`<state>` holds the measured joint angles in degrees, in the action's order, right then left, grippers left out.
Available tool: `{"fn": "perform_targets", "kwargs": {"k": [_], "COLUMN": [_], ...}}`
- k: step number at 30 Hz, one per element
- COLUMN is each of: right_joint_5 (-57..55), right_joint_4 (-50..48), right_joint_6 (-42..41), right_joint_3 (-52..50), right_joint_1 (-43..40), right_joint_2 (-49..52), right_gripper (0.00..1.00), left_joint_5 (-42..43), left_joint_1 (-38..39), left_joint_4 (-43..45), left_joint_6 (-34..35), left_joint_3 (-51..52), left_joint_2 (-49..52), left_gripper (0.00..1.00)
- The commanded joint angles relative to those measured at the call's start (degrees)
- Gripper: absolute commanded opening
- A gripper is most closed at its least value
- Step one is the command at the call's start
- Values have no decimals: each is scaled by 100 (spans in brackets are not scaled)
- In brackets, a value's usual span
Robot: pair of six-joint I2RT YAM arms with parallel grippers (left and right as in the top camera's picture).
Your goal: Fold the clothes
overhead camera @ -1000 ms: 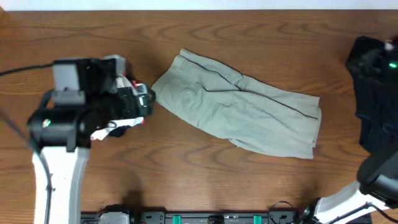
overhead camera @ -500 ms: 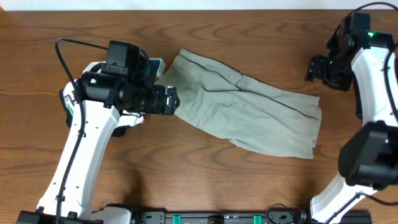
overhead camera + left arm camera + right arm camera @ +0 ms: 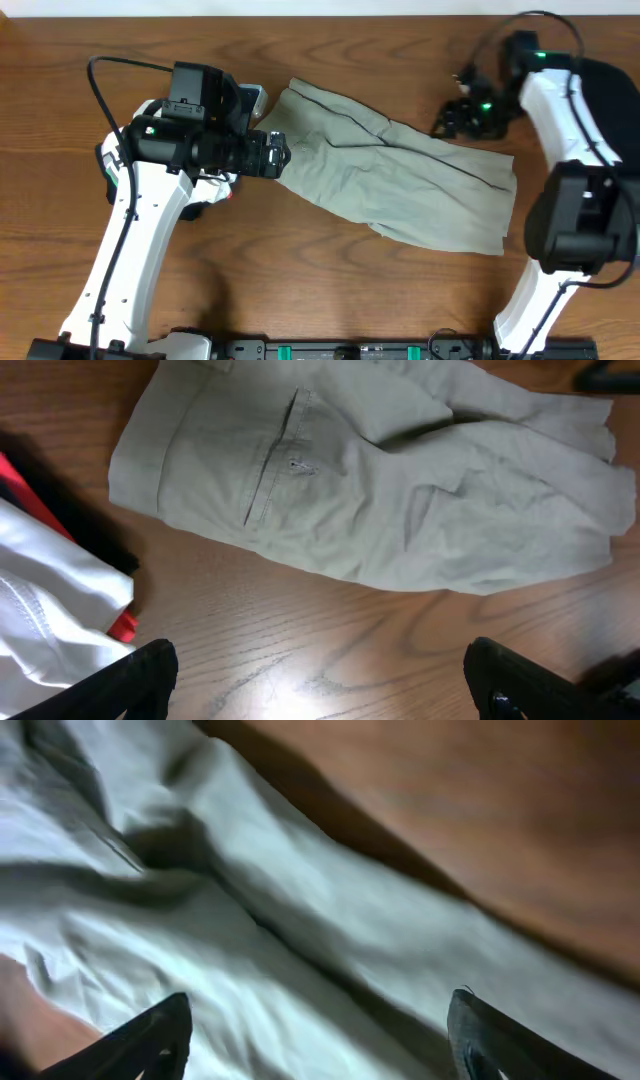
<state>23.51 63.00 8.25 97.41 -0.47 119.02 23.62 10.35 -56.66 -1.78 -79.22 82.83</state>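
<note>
Nearest you, the brown wooden desk (image 3: 300, 290) shows bare wood along its front edge, so there is open room on the near side of the pale grey-green cotton shorts (image 3: 400, 180). They lie flat on a slant mid-desk, with the leg hems toward the near right and the waistband toward the far left. Your left gripper (image 3: 320, 650) hangs at the waistband end, jaws spread wide over bare wood, with a white cloth with red trim (image 3: 50, 600) beside it. Your right gripper (image 3: 317, 1005) is spread above the shorts' far right edge. That view is blurred, but the gripper does not touch the shorts. A black garment (image 3: 620, 100) lies at the far right edge.
</note>
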Motion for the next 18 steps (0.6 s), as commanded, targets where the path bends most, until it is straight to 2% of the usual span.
{"fn": "perform_targets", "kwargs": {"k": [1, 3, 5, 8, 11, 14, 15, 18], "right_joint_5": [66, 66, 48, 87, 118, 415, 553, 850], "right_joint_4": [-240, -413, -494, -479, -389, -72, 39, 428], "right_joint_6": [195, 186, 188, 214, 378, 682, 774, 1019], "right_joint_3": [-57, -57, -57, -57, -55, -55, -55, -55], "right_joint_1": [369, 560, 717, 949, 1154, 1329, 1377, 1554], "right_joint_2": [273, 452, 612, 741, 702, 540, 466, 133], "right_gripper": [82, 82, 75, 57, 23, 4, 2, 2], "left_joint_5": [-9, -9, -11, -116, -393, -730, -817, -1045], "left_joint_1": [9, 7, 7, 7, 7, -4, -2, -2], "left_joint_4": [-52, -153, -234, -348, -420, -468, -479, -483], "left_joint_6": [-74, -76, -79, -103, -101, -101, -101, -98], "left_joint_3": [-81, -92, -96, -96, -96, -96, -96, -96], "left_joint_2": [-46, -122, -243, -507, -774, -1036, -1104, -1314], "left_gripper": [93, 93, 93, 93, 94, 94, 94, 94]}}
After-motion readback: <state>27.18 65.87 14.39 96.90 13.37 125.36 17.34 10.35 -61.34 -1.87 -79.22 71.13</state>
